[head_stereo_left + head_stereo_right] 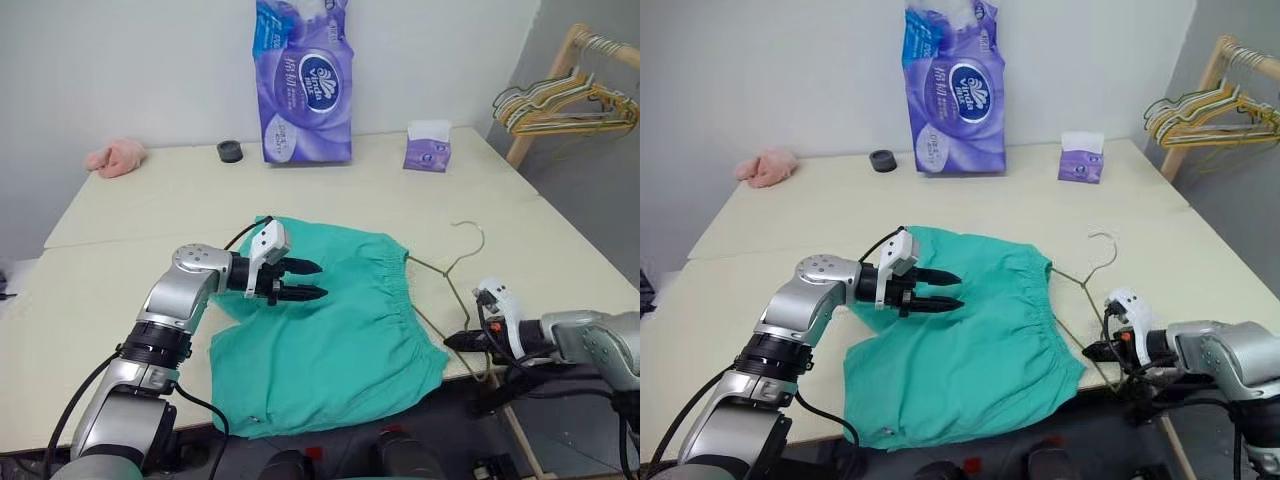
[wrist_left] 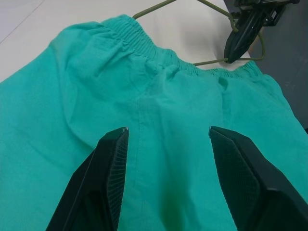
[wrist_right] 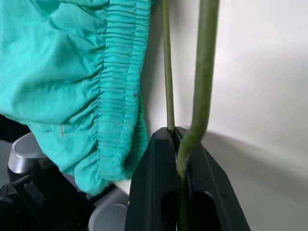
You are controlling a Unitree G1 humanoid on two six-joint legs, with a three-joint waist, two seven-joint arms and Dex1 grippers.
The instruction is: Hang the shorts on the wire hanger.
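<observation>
R claw (image 3: 179, 144) pinching wire hanger (image 1: 447, 272), L claw (image 1: 303, 280) open over shorts (image 1: 330, 340)

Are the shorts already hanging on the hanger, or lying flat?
Lying flat: the shorts are spread on the table, with one end of the hanger tucked into their waistband.

A tall purple pack of tissue rolls (image 1: 303, 82) stands upright at the back of the cream table (image 1: 140, 210), against the white wall. Just left of the pack lies a small black ring (image 1: 231, 151), and further left, near the table's back corner, a pink cloth lump (image 1: 116, 157). Right of the pack, well apart from it, sits a small purple tissue box (image 1: 428, 146) with white tissue showing on top. Beyond the table to the pack's right, a wooden rack (image 1: 548, 82) carries bunched yellow and green hangers (image 1: 562, 102)
</observation>
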